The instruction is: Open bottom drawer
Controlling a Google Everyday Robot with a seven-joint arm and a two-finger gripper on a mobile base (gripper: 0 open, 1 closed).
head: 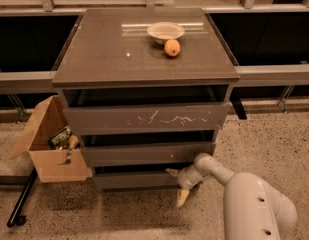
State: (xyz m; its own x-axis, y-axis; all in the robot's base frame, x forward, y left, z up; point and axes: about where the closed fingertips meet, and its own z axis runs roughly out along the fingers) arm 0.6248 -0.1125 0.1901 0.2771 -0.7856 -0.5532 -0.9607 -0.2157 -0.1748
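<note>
Though box (55,168) alongside, tool (177,186) at drawer (131,180)

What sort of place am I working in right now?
Probably an office or lab-style indoor space, not a home: a speckled floor, a long metal-framed ledge behind the three-drawer cabinet, and a cardboard box beside it. The gripper is low, at the bottom drawer near its right end.

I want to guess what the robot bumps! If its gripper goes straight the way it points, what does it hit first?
Probably the bottom drawer. The gripper is open, low down by one end of that drawer, pointing toward its front. How close they are is hard to tell.
</note>
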